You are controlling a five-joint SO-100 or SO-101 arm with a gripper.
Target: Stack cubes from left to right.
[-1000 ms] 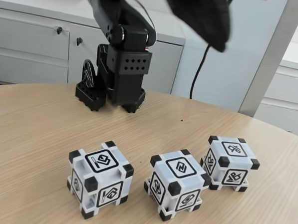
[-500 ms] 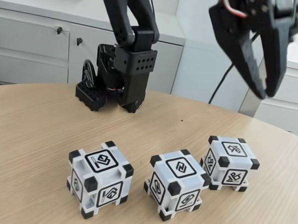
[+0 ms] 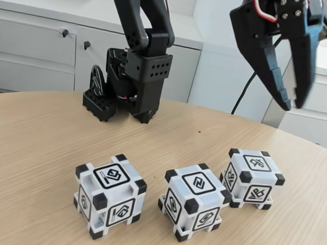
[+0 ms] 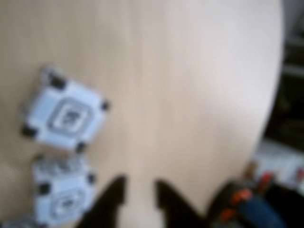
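Observation:
Three white cubes with black corners stand in a row on the wooden table: the left cube (image 3: 110,195), the middle cube (image 3: 195,201) and the right cube (image 3: 254,178). None rests on another. My gripper (image 3: 293,104) hangs high at the upper right, above and behind the right cube, fingers pointing down, open with nothing between them. The blurred wrist view looks down on two cubes, one (image 4: 64,116) above the other (image 4: 61,197), left of the gripper (image 4: 138,185), whose dark fingertips stand apart over bare wood.
The arm's black base (image 3: 126,98) sits at the back of the table. White cabinets (image 3: 35,50) and a black cable (image 3: 239,99) lie behind. The table's curved edge (image 4: 273,95) runs down the right of the wrist view.
The arm has swung from the top middle to the upper right of the fixed view, and the gripper now points down with its fingers apart. The cubes have not moved.

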